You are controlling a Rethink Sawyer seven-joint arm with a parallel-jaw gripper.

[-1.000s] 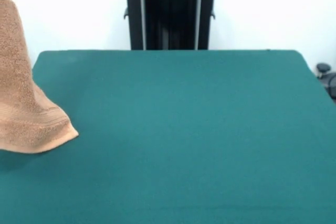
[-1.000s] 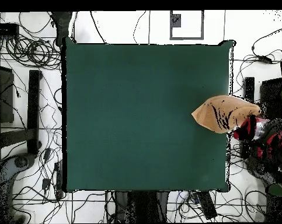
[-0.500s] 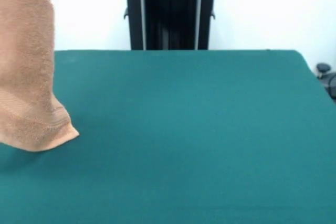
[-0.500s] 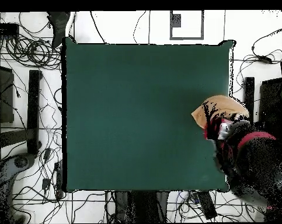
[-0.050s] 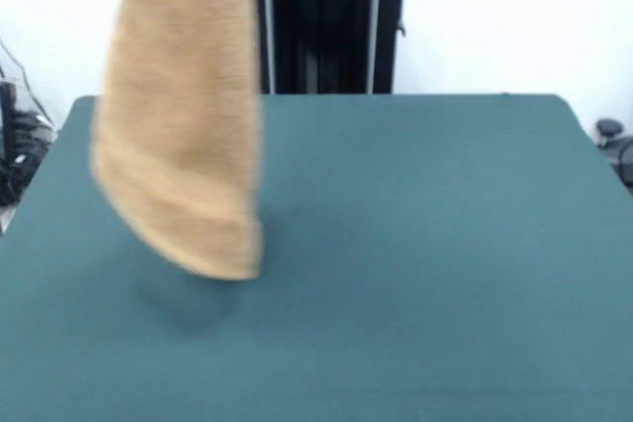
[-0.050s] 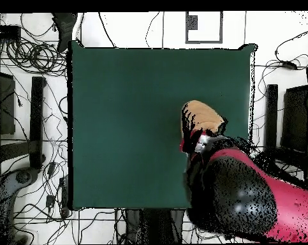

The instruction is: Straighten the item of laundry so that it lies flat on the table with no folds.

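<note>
Orange-tan terry hangs from my grip: the towel [image 5: 183, 126] dangles in one long bunched drape above the table [image 5: 445, 244], blurred, its lower hem clear of the felt or barely brushing it, with a faint shadow beneath. In the front view it sits over the left half of the table, toward the middle in depth; from overhead it shows as a small tan patch [image 6: 201, 118] over the right-centre of the green surface [image 6: 131, 127], just ahead of my arm [image 6: 245, 198]. My gripper [image 6: 204, 141] is buried under the wrist and the cloth, so I cannot tell from the pictures how it is set — though, as the towel hangs free with nothing else bearing it, I judge it is held at its top. To do this step well I should let the low hem touch down first, then draw the held end sideways and low across the felt so the cloth pays out behind it in a single layer; dropping it straight down would only heap it. The band near the hem looks doubled on itself, so that end wants watching. Nothing lies on the table to snag it. Round about — the black pedestal [image 5: 321, 27] at the far side, and tangled cables [image 6: 29, 57] on the floor, all well apart from the towel.
</note>
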